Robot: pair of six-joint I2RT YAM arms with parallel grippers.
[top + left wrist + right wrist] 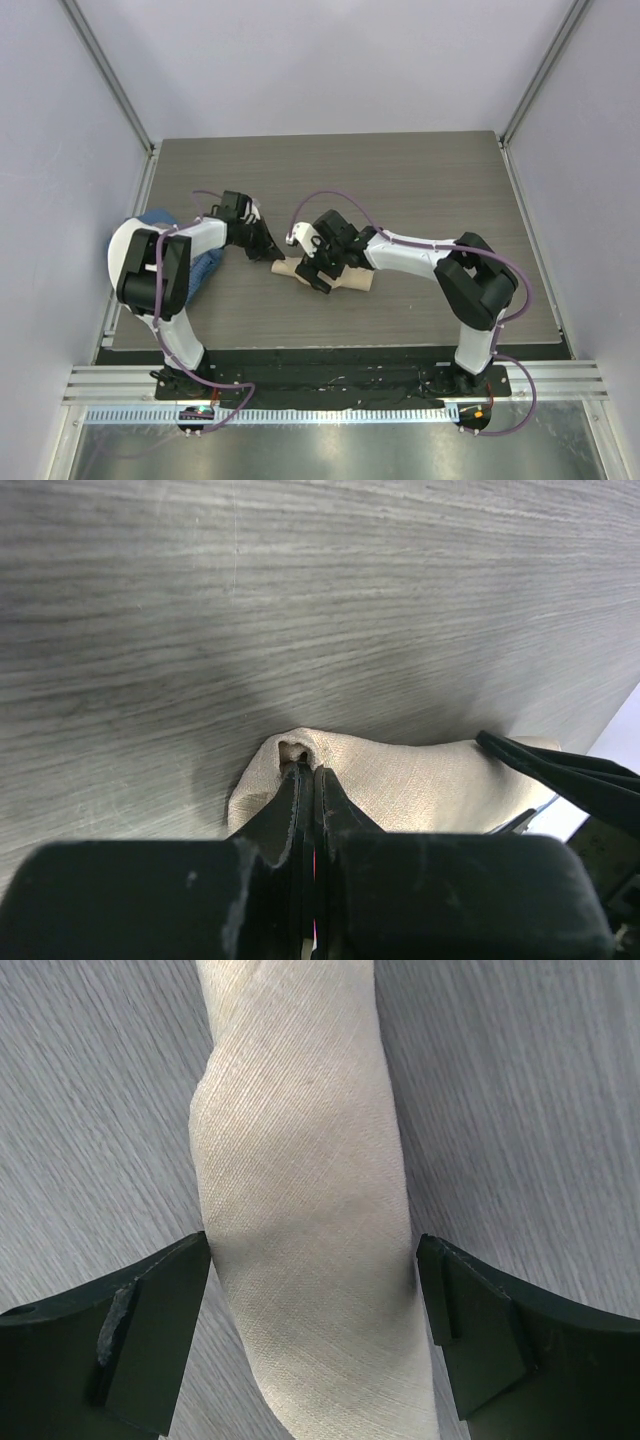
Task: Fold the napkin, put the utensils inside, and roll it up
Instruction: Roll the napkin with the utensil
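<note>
**Right gripper**: jaws standing apart, straddling the rolled napkin across its width, with fingers sitting just beside the cloth on either flank.

**Left gripper**: fingers lying together, tips pressing at the roll's open end. Whether any cloth is caught between them cannot be told.

**Napkin**: lying as a tight beige roll at the centre of the overhead frame, on the table.

**Utensils**: not showing, presumably wrapped inside.

**Blue cloth**: sitting at centre left under the left arm, apart from the roll.

**Step in hand, by judgement**: finishing the roll.

**Handling note**: the right gripper should be closing gently and squarely across the middle. The left should be steadying the end, so that no layer is unwinding and nothing is slipping out.
</note>
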